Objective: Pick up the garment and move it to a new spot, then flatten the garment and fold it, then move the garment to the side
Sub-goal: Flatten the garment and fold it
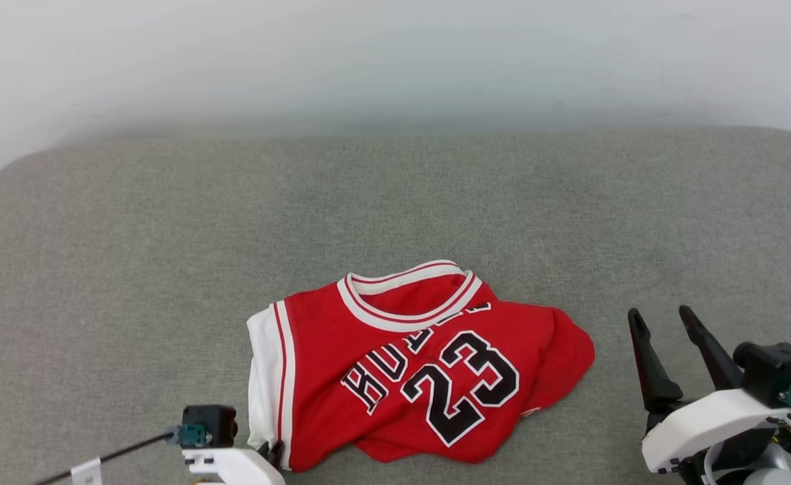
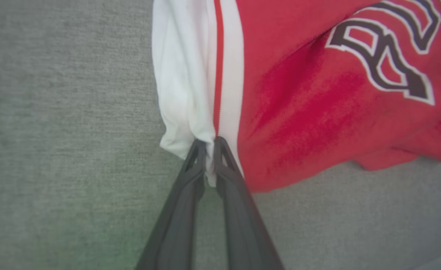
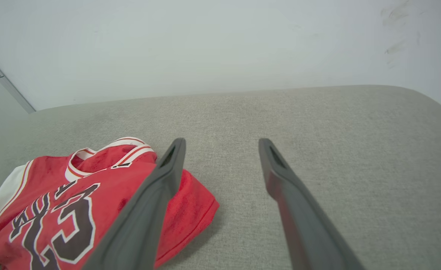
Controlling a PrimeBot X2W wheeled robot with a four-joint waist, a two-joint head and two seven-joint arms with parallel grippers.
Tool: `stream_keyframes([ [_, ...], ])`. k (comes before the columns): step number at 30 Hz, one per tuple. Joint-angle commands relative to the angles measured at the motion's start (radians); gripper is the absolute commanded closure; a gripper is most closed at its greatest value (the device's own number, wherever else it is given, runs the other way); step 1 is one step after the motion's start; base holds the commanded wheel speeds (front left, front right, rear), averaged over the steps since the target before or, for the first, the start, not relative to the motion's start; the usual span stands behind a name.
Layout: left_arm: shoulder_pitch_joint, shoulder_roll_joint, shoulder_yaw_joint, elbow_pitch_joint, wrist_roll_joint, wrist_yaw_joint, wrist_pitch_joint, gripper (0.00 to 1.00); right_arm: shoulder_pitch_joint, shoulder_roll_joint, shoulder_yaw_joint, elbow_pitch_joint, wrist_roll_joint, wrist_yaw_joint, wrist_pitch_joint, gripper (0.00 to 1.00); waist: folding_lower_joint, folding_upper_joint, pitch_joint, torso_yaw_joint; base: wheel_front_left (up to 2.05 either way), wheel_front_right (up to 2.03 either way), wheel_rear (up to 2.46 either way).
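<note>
The grey fabric-covered surface [image 1: 166, 222] spread wide beneath everything, with a pale wall behind it. The garment [image 1: 402, 364] lay crumpled on its near middle, number side up and collar toward the wall, with its right-hand part bunched over itself. The right pincer [image 1: 660, 314] stood well apart from the shirt on the robot's right, its fingers spread wide and holding nothing. The left pincer [image 2: 209, 142] was pinched together on the lower corner of the white sleeve [image 2: 182, 86], beside the red stripe, at the garment's near left edge.

This looked like the flattening, with the left grip just starting to open and most of the cloth resting on the surface. The next move would likely call for letting go of the sleeve.
</note>
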State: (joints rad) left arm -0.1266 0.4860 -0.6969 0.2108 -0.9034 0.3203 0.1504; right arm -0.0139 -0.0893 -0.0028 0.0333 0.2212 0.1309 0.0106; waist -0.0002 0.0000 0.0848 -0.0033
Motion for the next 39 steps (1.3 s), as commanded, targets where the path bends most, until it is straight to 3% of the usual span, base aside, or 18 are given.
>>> stream_keyframes([
  [1,0.027,-0.007,-0.001,0.004,-0.002,0.010,-0.007,0.00,0.011,0.002,-0.006,-0.006,0.001,0.000,0.004,0.00,0.0002,0.0000,-0.010,0.001,0.00,0.00,0.00],
  [8,0.000,-0.015,0.045,-0.042,0.086,0.046,-0.215,0.00,0.038,0.000,-0.026,-0.029,-0.014,0.000,0.025,0.00,0.0002,0.0000,-0.057,0.007,0.00,0.00,0.00],
  [15,-0.068,-0.028,0.067,-0.082,0.185,0.026,-0.380,0.00,0.069,0.001,-0.026,-0.065,-0.026,0.000,0.059,0.00,0.0002,0.0000,-0.099,-0.006,0.00,0.00,0.00],
  [26,-0.101,-0.060,0.107,-0.097,0.229,0.016,-0.412,0.00,0.083,-0.005,-0.061,-0.048,0.003,0.000,0.146,0.00,0.0002,0.0000,-0.105,0.016,0.00,0.00,0.00],
  [39,-0.173,-0.093,0.124,-0.132,0.297,-0.002,-0.417,0.00,-0.025,-0.136,-0.009,0.109,0.137,0.000,0.429,0.00,0.0002,0.0000,0.023,0.141,0.00,0.00,0.00],
])
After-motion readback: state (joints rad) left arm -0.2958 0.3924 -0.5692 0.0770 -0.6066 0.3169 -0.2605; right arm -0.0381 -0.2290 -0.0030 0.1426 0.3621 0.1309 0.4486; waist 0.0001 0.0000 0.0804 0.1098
